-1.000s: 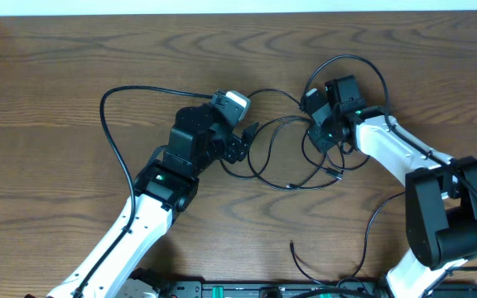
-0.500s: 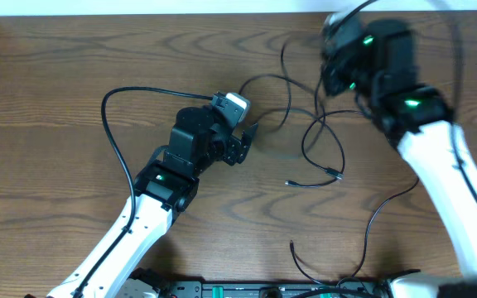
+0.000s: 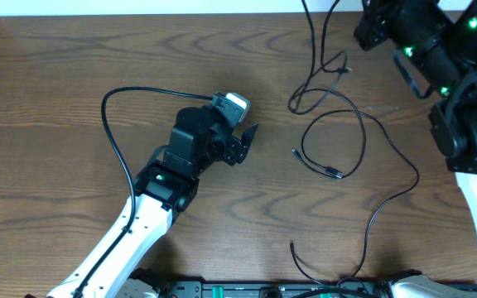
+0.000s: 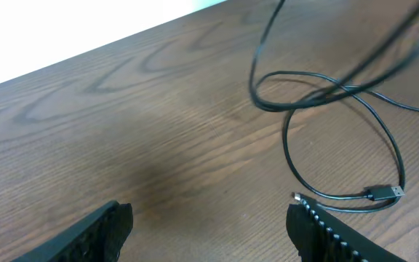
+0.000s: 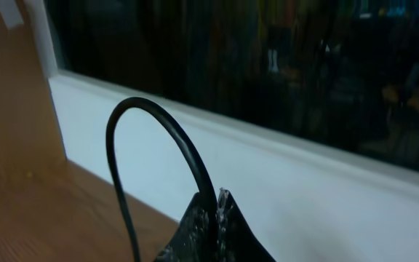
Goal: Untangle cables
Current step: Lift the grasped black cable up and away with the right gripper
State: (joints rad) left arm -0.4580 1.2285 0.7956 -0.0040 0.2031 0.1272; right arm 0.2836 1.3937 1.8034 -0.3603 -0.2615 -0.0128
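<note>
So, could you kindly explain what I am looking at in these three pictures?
This is a two-armed robot at a wooden table. One picture looks down from above. The other two come from a camera on each wrist. Thin black cables lie looped on the wood, and some run off the top edge of the overhead view. The left gripper is open and empty, low over the table. The right gripper is up high and pinches a black cable between shut fingers.
</note>
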